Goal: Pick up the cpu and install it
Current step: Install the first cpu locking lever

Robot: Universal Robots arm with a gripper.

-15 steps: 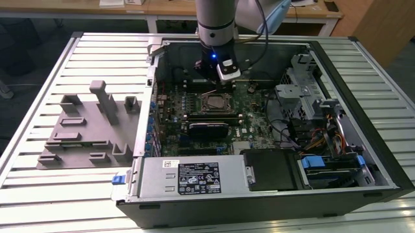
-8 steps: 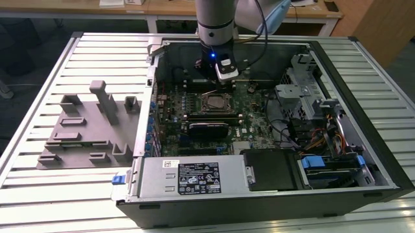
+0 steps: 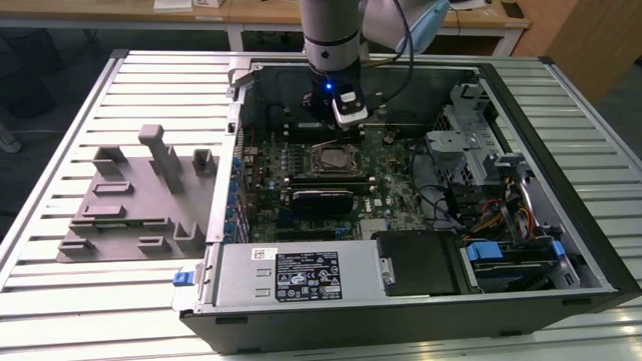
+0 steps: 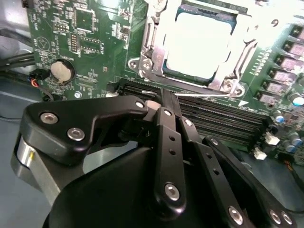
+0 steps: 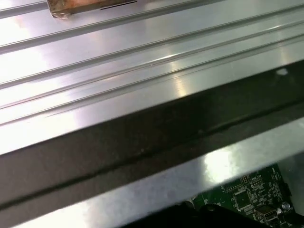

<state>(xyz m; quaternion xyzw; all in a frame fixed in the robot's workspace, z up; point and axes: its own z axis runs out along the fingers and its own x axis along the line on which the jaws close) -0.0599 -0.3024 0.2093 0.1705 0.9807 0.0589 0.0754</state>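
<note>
Inside the open computer case (image 3: 561,248), the cpu (image 4: 202,45) sits seated in its socket frame (image 4: 147,61) on the motherboard (image 4: 85,42); just beside it the hand (image 4: 164,102) hangs clenched and empty.

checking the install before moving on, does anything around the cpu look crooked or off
Nothing stands out. The cpu lies flat and square inside the socket frame on the motherboard, with the gripper just beside it.

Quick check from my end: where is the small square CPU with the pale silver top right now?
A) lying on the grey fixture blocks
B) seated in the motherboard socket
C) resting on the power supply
B: the pale silver square CPU sits within the metal socket frame on the green motherboard, beyond the black gripper.
</note>
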